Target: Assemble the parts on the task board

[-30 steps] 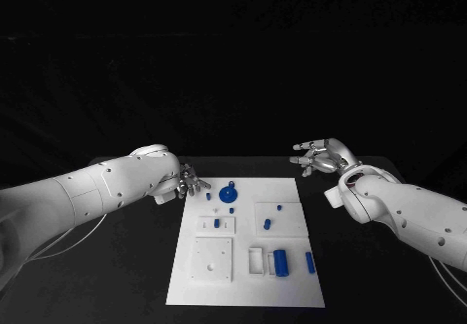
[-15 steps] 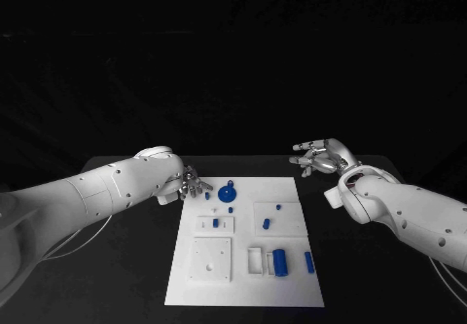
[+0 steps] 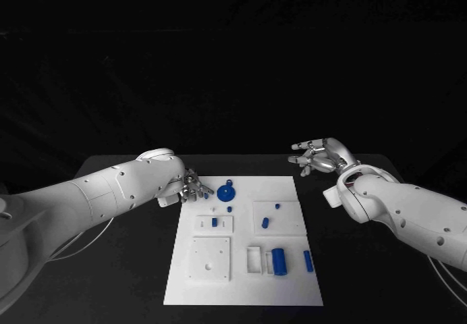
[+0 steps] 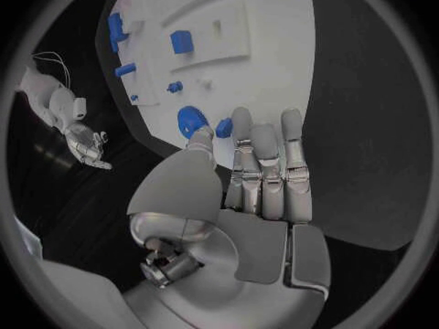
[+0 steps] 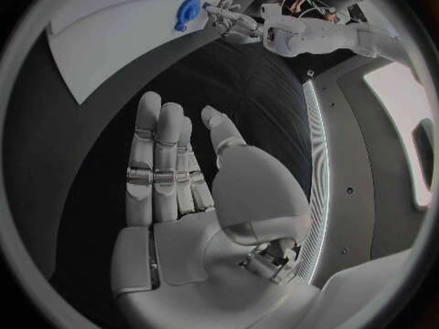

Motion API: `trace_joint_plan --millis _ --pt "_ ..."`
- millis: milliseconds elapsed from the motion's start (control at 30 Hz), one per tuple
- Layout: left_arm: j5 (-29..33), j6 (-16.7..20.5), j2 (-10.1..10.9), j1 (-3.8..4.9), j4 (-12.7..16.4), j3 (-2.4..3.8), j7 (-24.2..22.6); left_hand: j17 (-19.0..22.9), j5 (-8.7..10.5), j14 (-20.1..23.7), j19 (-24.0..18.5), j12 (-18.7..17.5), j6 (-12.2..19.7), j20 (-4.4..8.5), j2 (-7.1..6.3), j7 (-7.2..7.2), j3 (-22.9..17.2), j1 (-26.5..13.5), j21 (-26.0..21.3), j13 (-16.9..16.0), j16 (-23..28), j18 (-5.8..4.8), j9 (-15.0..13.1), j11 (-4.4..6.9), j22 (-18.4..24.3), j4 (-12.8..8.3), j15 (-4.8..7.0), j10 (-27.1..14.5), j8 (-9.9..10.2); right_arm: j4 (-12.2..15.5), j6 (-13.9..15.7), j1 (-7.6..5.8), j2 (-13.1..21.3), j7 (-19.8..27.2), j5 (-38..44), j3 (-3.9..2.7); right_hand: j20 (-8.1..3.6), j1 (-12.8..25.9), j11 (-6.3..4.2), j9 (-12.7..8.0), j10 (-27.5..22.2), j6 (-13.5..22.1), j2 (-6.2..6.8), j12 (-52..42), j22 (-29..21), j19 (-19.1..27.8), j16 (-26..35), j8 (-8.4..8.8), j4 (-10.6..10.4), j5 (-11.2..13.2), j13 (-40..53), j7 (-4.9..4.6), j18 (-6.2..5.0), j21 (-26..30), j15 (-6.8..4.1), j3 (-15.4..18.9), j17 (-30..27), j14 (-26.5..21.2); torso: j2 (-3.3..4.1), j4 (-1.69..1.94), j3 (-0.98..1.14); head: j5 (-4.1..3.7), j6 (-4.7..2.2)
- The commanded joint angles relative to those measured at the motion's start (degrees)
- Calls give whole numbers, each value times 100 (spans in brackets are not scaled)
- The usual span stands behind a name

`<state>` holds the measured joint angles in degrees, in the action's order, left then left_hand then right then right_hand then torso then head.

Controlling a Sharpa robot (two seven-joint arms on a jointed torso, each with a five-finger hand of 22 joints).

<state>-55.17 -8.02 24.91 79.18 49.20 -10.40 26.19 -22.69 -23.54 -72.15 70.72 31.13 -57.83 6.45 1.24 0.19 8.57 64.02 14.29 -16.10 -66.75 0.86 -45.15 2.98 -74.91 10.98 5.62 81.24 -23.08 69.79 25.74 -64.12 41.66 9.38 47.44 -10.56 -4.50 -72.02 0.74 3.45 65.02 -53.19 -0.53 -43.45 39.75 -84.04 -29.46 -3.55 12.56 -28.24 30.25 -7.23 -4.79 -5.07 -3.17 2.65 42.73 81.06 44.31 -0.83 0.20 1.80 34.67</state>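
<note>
Silver fingers (image 4: 263, 153) of both hands are partly bent and hold nothing, the left hand (image 3: 189, 186) over the task board's (image 3: 292, 283) corner.

Left hand (image 3: 189, 186) hovers at the task board (image 3: 245, 283) corner (right hand (image 3: 315, 156) well apart)

Two white arms are seen, each with smooth, rounded shell segments dotted with small dark screw holes; the left arm (image 3: 102, 192) and right arm (image 3: 409, 212) are of like build. A thin pale cable (image 3: 83, 239) is noted beneath the left arm. Each arm is ended by a silver hand: left hand (image 4: 260, 172), right hand (image 5: 178, 179). The fingers (image 4: 291, 161) are made of segmented metallic links with pale grey pads. The palms are covered by flat grey plates, and a bulbous grey thumb base (image 5: 252, 190) is seen, with exposed dark mechanism at the wrist.
</note>
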Motion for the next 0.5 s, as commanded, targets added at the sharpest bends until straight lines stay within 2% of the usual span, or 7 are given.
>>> trace_joint_plan --millis 33,267,500 --pt "1 -177 -28 -10 -10 0 -118 8 21 29 -34 31 -46 3 49 6 -18 5 30 9 -38 -86 4 11 -113 -40 4 -42 19 10 -44 2 -4 58 -10 -3 40 62 -9 -6 -41 32 14 -6 -6 -16 29 18 -31 -20 -8 2 36 -10 14 -10 -1 4 -1 0 -3 -10 3" --pt "2 -163 -23 -18 -32 0 -135 24 0 33 -39 26 -47 1 119 6 -31 36 29 19 -38 -86 16 9 -112 -85 2 -45 46 11 -44 2 -2 55 -10 -3 40 62 -9 -6 -41 32 14 -6 -6 -16 29 18 -31 -20 -8 2 36 -10 14 -10 -1 4 -7 11 1 -20 13" --pt "3 -180 -15 -19 -37 0 -154 36 -55 37 -45 16 -51 2 264 -2 -116 161 28 29 -39 -86 39 12 -113 -195 4 -41 78 5 -47 2 -4 54 -10 -3 40 62 -9 -6 -41 32 14 -6 -6 -16 29 18 -31 -20 -8 2 36 -10 14 -10 -1 4 -5 7 0 -15 13"
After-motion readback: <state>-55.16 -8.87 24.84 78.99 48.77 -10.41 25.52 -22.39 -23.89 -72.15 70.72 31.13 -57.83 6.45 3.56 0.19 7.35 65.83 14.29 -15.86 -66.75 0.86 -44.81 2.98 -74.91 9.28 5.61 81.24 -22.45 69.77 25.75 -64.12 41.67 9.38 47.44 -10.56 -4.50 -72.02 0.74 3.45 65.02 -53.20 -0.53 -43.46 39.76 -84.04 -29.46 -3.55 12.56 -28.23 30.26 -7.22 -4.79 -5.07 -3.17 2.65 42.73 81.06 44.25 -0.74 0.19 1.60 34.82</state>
